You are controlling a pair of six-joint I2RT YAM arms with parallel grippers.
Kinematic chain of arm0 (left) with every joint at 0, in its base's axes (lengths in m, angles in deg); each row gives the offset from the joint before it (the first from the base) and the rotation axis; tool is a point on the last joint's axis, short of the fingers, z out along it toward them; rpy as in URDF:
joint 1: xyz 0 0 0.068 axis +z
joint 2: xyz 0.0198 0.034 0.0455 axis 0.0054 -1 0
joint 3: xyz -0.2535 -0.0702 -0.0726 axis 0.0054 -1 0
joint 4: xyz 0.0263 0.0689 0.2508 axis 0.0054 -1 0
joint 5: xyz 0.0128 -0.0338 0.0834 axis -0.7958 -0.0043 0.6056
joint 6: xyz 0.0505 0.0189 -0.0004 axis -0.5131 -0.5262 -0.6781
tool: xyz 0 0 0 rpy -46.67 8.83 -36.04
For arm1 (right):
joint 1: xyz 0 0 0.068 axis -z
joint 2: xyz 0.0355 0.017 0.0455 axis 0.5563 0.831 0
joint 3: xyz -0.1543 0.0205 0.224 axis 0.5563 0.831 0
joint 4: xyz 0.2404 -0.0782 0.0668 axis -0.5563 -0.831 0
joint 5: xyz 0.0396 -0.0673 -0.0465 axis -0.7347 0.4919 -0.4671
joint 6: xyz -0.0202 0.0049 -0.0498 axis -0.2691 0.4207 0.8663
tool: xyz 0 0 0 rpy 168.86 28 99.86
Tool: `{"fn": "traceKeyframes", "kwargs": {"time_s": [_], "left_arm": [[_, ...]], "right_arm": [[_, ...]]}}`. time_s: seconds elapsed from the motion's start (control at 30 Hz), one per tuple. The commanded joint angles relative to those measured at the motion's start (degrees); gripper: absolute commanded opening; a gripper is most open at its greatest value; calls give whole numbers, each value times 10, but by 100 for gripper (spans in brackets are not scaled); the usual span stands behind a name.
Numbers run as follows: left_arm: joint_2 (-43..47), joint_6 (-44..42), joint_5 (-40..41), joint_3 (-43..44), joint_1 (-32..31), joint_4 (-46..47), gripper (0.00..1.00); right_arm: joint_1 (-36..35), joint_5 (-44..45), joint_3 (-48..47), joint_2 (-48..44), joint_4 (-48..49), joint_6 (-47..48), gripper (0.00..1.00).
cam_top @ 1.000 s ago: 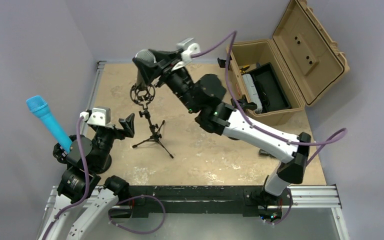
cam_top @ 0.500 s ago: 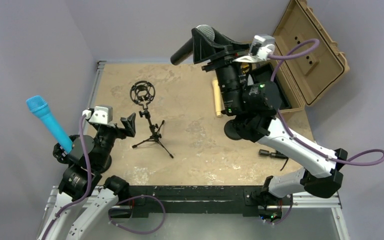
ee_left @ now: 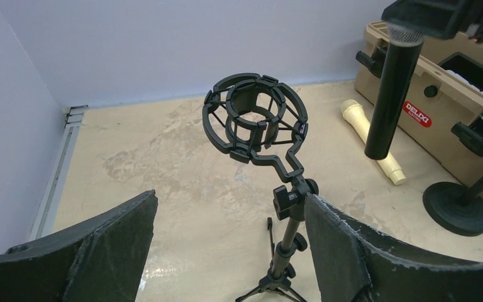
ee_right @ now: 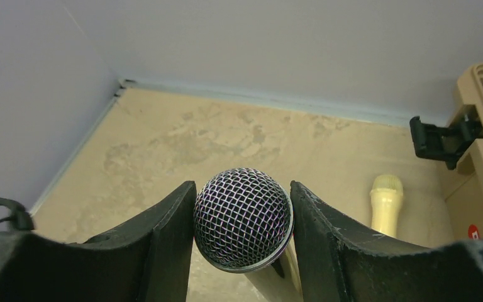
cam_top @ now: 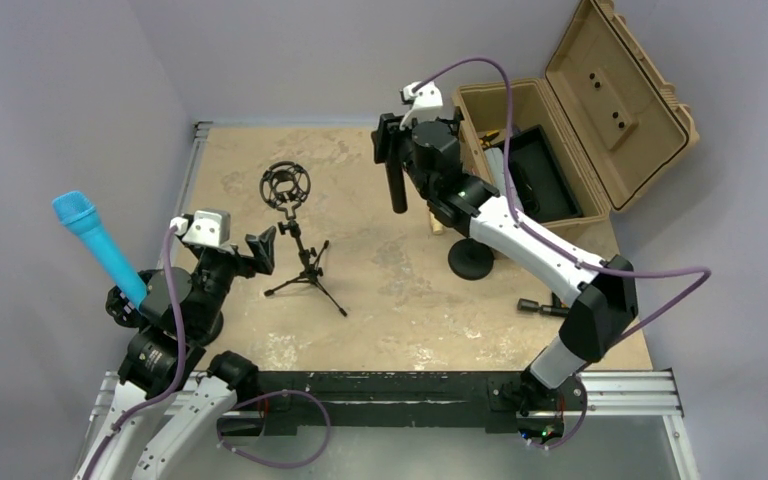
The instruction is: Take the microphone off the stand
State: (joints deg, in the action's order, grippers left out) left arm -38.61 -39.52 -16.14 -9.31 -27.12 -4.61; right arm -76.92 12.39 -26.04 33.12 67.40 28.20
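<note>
The black microphone (cam_top: 397, 182) hangs upright, head up, held by its mesh head (ee_right: 243, 219) in my right gripper (cam_top: 400, 140), above the table to the right of the stand. It also shows in the left wrist view (ee_left: 390, 94). The small tripod stand (cam_top: 302, 262) stands mid-left with an empty round shock mount (cam_top: 285, 186), seen close in the left wrist view (ee_left: 251, 119). My left gripper (cam_top: 245, 250) is open just left of the stand's post (ee_left: 287, 236), its right finger beside the post.
An open tan case (cam_top: 550, 150) stands at the back right. A cream microphone (ee_left: 372, 139) lies on the table near it. A round black base (cam_top: 470, 259) sits mid-right. A blue microphone (cam_top: 95, 243) stands up by the left arm.
My right arm swung the black microphone from over the shock mount away to the right, then lowered it to hang upright between the stand and the case. The left arm stayed still.
</note>
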Motion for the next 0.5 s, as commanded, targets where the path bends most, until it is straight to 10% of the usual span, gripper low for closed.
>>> {"fn": "traceKeyframes", "kwargs": {"time_s": [0.0,0.47], "left_arm": [[3,8,-7,20,-4,10,84],[7,9,-13,20,-3,10,84]], "right_arm": [[42,-60,1,31,-11,-16,0],[105,-63,-105,252,-6,-4,0]]}}
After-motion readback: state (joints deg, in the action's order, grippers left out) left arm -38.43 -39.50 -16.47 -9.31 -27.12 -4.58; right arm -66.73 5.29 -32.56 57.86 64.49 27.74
